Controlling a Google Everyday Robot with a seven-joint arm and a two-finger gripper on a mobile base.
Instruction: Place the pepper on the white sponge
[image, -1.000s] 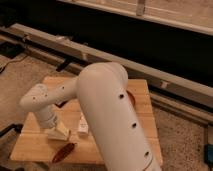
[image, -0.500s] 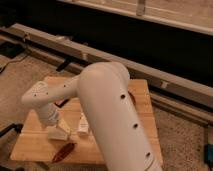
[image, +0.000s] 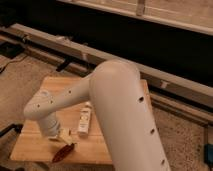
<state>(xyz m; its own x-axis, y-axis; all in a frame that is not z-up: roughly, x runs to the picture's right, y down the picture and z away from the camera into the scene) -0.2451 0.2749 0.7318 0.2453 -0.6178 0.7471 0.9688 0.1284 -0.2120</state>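
A small wooden desk (image: 35, 142) with a light top stands on a speckled floor, and the robot's bulky white arm (image: 122, 115) sweeps across most of it from the lower right. The arm bends at a rounded joint over the desk's left half and runs down to the end effector (image: 61, 134), which sits low above the front left part of the desktop. Whether it is apart or together cannot be told.

The slim, tapered, glossy red-brown pepper (image: 64, 151) lies flat on the wood near the front edge, just below and beside the end effector; whether the 2 touch cannot be told. A slim white bottle (image: 85, 120) lies on its side just right of the end effector, partly behind the arm. The white sponge is visible at the end effector.
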